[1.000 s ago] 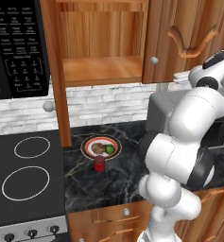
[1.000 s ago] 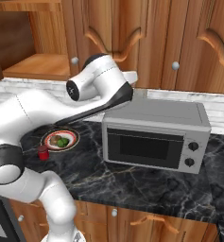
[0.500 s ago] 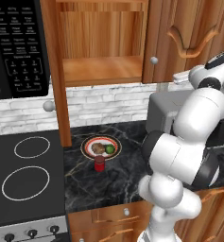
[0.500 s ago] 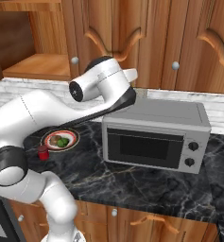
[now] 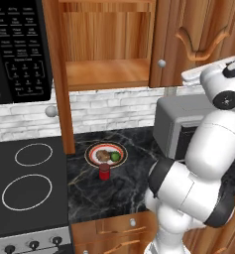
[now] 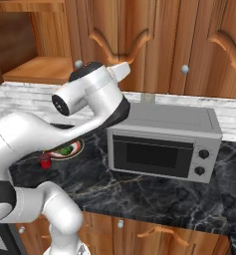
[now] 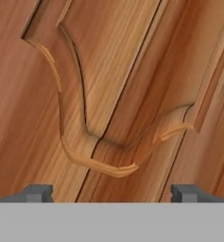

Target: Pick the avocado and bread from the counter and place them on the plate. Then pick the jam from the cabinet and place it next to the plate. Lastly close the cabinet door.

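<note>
Fingertips [image 7: 38,193] of the gripper [image 7: 111,194] sit far apart at the bottom corners of the hand view, spread wide with nothing between them, facing the carved arched panel of a brown wooden door that fills the frame above. In the left base view the plate [image 5: 95,150] lies on the black counter [image 5: 134,173] at centre frame, with the bread [image 5: 103,156] and the green avocado [image 5: 115,157] side by side on it. The jam [image 5: 104,171] stands upright on the counter just below the plate's rim, nearly touching it. Above, in the upper middle, the cabinet [image 5: 106,74] stands open with its shelf exposed. A grey microwave [image 5: 176,124] sits at right behind the white arm [image 5: 208,149]. The stove [image 5: 27,183] occupies the lower left.
</note>
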{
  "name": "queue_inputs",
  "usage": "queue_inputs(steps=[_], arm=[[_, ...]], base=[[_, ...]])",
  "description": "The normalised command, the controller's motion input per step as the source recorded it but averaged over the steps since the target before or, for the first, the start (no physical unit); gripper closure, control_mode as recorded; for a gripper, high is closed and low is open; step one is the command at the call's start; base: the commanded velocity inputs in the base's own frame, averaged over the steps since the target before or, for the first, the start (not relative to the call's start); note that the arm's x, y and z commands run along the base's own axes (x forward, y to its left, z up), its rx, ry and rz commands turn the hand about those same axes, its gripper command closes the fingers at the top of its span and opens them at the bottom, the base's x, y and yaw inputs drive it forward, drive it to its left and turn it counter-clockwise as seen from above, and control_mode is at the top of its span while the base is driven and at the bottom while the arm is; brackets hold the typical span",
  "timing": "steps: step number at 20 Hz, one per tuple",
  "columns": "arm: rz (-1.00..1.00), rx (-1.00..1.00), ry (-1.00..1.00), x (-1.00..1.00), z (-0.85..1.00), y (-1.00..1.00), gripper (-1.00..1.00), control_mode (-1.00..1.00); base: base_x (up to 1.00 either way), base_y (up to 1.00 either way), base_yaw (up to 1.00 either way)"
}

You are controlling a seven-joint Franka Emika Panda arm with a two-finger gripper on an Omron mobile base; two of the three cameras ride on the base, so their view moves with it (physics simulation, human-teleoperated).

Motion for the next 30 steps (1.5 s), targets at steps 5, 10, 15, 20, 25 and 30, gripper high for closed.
queue_inputs(steps=[5, 10, 15, 20, 25, 30], arm=[[0.13, 0.0, 0.0, -1.0, 0.93, 0.26, -1.0, -1.0], [0.06, 0.0, -0.01, -1.0, 0.93, 0.31, -1.0, -1.0], [0.06, -0.06, 0.0, -0.93, 0.57, 0.67, -1.0, -1.0], [0.08, -0.14, -0.01, -0.99, 0.37, 0.8, -1.0, -1.0], [0.2, -0.08, -0.04, -1.0, 0.45, 0.53, -1.0, -1.0], [0.22, -0.12, -0.01, -1.0, 0.29, 0.66, -1.0, -1.0]], base=[[0.0, 0.0, 0.0], [0.0, 0.0, 0.0], [0.0, 0.0, 0.0], [0.0, 0.0, 0.0], [0.0, 0.0, 0.0], [0.0, 0.0, 0.0]])
